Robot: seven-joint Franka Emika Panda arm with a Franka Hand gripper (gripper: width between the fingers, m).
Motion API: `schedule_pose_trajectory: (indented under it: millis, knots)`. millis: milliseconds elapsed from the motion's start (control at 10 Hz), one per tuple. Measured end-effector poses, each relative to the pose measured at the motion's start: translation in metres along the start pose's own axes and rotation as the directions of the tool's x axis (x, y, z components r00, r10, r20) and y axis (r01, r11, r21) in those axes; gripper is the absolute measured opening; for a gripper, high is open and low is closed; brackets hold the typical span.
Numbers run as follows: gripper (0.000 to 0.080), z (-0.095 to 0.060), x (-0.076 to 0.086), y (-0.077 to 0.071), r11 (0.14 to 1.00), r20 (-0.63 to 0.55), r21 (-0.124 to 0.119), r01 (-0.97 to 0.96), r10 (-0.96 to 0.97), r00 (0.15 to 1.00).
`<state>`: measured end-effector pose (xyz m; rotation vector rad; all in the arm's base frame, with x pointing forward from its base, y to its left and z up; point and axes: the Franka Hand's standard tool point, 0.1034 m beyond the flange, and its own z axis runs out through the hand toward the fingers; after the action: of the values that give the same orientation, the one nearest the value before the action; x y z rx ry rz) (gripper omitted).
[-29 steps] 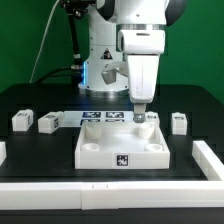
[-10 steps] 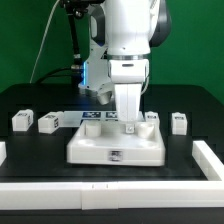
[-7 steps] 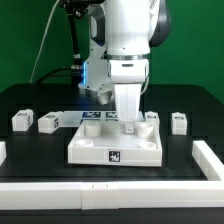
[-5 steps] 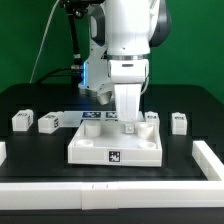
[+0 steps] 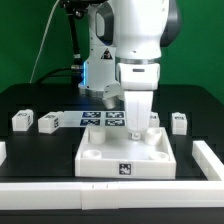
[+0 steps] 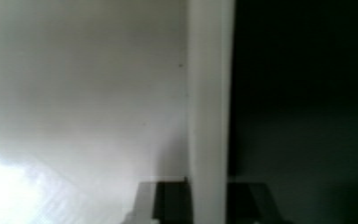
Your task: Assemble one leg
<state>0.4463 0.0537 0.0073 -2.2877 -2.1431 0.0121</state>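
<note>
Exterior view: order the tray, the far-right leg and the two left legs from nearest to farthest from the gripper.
1. tray: centre, right under the gripper.
2. far-right leg: exterior view's right.
3. inner left leg: exterior view's left.
4. outer left leg: farthest left.

- The tray piece (image 5: 100, 160) lies mid-table, with the marker board (image 5: 98, 119) just behind it.
- One leg (image 5: 21, 120) and a second leg (image 5: 47, 122) stand side by side at the exterior view's left, apart from the tray piece.
- A third leg (image 5: 178, 122) stands at the exterior view's right. A fourth leg (image 5: 153, 118) is between it and the marker board, just behind the tray piece.
</note>
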Motion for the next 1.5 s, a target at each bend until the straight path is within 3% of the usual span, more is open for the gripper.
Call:
schedule_pose_trajectory:
  millis: [300, 500, 1000, 1100, 1200, 1300, 1500]
  knots:
    - [0.0061, 0.0, 0.016, 0.021, 1.0, 0.002, 0.014, 0.021, -0.021, 1.0]
    - [0.006, 0.0, 0.02, 0.034, 0.999, -0.002, 0.01, 0.039, -0.039, 0.999]
    - [0.0061, 0.0, 0.027, 0.038, 0.998, -0.012, 0.0, 0.06, -0.06, 0.998]
    - [0.0137, 0.0, 0.027, 0.038, 0.998, -0.012, 0.0, 0.06, -0.06, 0.998]
    - [0.0271, 0.0, 0.027, 0.038, 0.998, -0.012, 0.0, 0.06, -0.06, 0.998]
    - [0.0271, 0.0, 0.027, 0.038, 0.998, -0.012, 0.0, 0.06, -0.06, 0.998]
    - [0.0604, 0.0, 0.027, 0.038, 0.998, -0.012, 0.0, 0.06, -0.06, 0.998]
